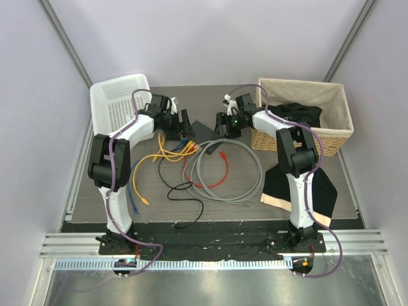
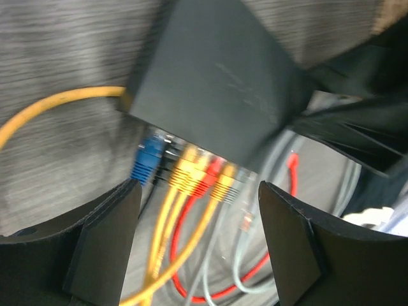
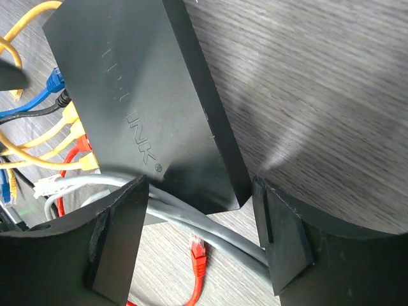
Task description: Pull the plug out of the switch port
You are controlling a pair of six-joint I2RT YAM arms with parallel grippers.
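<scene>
Subject of inspection: the flat matte-black rectangular plastic switch, lying on the dark wood-grain table at the far middle, between my two tools. Its socket edge faces left, towards my left gripper. That edge carries a row of plugs side by side: a blue plug, three yellow plugs with a red plug between the second and third, a black lead and a clear-ended grey one; which plug is meant I cannot tell. Left gripper: jaws wide, straddling the row just near of the sockets, touching none, holding nothing. Right gripper: jaws wide, set over the right near corner of the switch above the coiled grey cable that runs under it, holding nothing. Handling assessment: I judge the switch light and smooth-shelled, so it is likely to slide or lift with any pull on a plug; it wants bracing across its narrow flat body by the right tool. The plugs look stiff and small, likely latched, and closely packed; the cables behind them are limp. The hold should fall on a plug's moulded body close to the socket, not on the cable, with care not to pinch a neighbour.
</scene>
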